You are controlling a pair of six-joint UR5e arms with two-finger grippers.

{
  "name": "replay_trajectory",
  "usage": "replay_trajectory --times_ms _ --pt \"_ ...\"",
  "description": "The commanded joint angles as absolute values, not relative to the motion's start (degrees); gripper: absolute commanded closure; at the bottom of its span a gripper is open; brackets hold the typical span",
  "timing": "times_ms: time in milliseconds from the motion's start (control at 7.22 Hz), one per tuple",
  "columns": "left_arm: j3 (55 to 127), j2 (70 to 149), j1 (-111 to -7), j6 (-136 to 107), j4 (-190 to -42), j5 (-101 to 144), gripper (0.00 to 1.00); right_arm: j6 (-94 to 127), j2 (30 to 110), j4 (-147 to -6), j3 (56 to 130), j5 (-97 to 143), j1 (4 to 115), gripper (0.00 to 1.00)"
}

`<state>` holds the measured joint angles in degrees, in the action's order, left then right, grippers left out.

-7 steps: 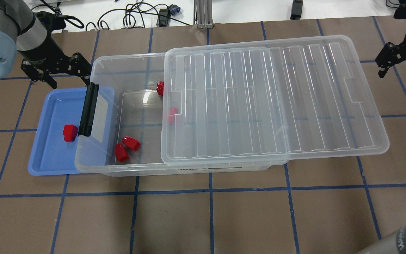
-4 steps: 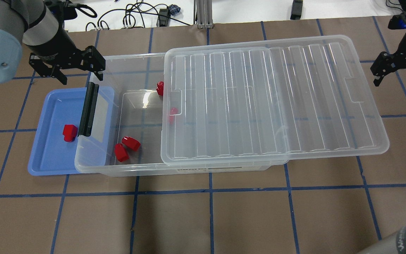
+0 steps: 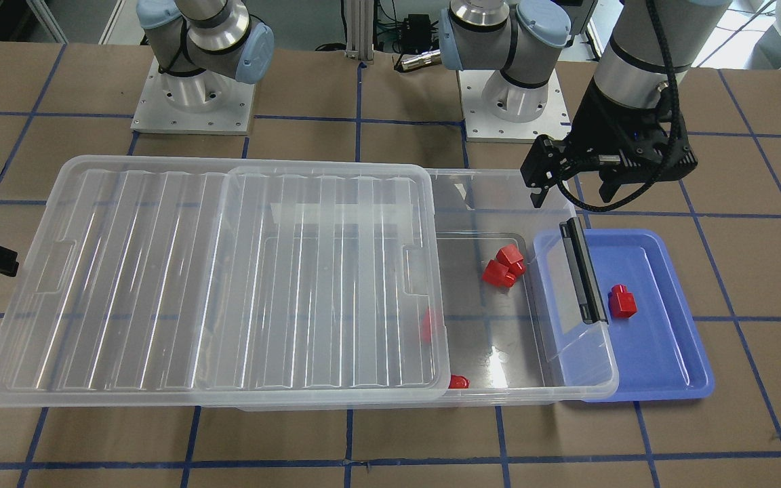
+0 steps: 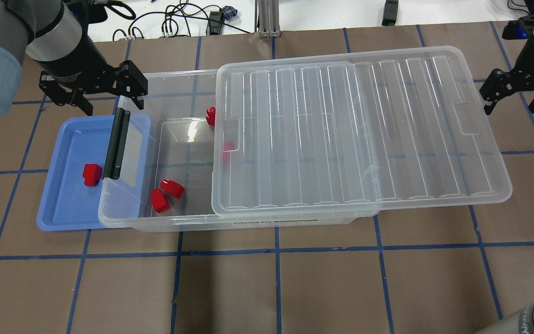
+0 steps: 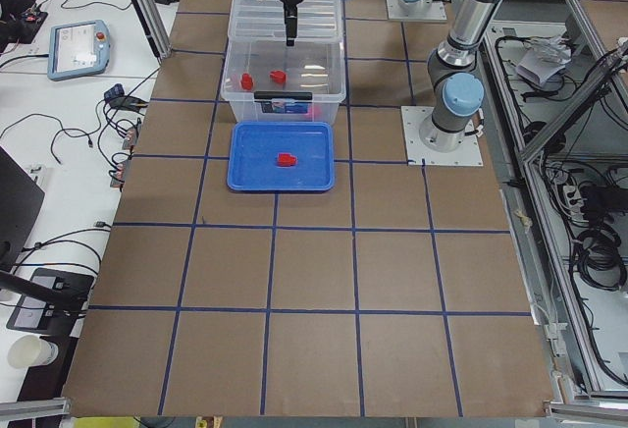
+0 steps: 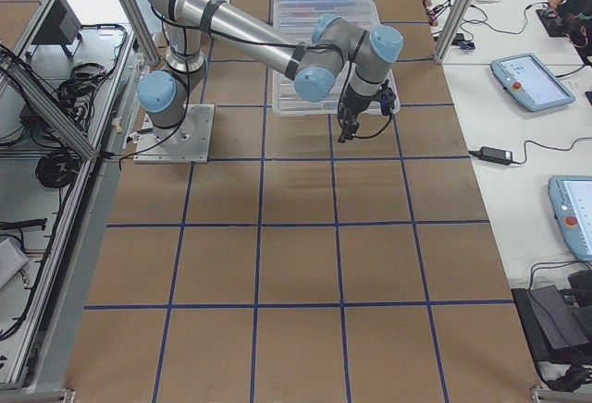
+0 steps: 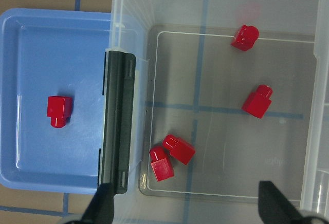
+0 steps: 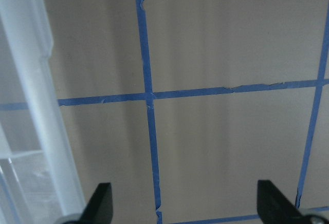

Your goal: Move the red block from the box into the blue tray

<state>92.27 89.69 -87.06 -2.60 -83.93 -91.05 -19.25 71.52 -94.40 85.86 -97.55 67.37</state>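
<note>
One red block (image 4: 92,174) lies in the blue tray (image 4: 63,204), which is partly tucked under the box's (image 4: 169,76) latch end. Several more red blocks lie in the open part of the box: a pair (image 4: 165,195) near the front wall and two (image 4: 210,116) by the lid's edge. My left gripper (image 4: 111,106) is open and empty, above the box's far corner by the tray. In its wrist view, the tray block (image 7: 58,110) and box blocks (image 7: 172,154) lie below. My right gripper (image 4: 510,109) is open and empty, beyond the lid's right end.
The clear ribbed lid (image 4: 355,130) is slid to the right, covering most of the box and overhanging it. A black latch handle (image 4: 117,144) stands on the box's left end over the tray. Brown paper with blue tape lines (image 8: 149,95) covers the table.
My left gripper has moved right, from beside the tray's far corner to over the box's far left corner. My right gripper has shifted a little left toward the lid.
</note>
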Motion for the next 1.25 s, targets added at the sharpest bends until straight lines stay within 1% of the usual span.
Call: replay_trajectory --times_ms 0,415,554,692,831,1108 --pt "92.28 91.13 -87.19 -2.55 -83.68 -91.92 0.00 -16.72 71.54 -93.78 85.87 -97.65 70.21 0.00" --pt "92.81 86.24 -87.28 -2.72 -83.67 -92.99 0.00 -10.21 71.54 -93.60 85.96 -97.38 75.22 0.00" --pt "92.81 87.00 -87.19 -1.94 -83.15 -93.08 0.00 -9.85 71.46 -93.78 86.04 -96.08 76.89 0.00" --pt "92.64 85.79 -87.19 0.76 -83.14 -92.99 0.00 -5.84 71.54 -93.61 86.13 -95.28 77.95 0.00" --pt "95.25 88.48 -86.75 3.23 -84.28 -92.38 0.00 -4.23 71.54 -93.69 86.13 -95.19 79.09 0.00" --pt "95.36 86.75 -87.19 2.37 -83.76 -92.20 0.00 -0.90 71.46 -94.13 86.13 -92.47 82.25 0.00"
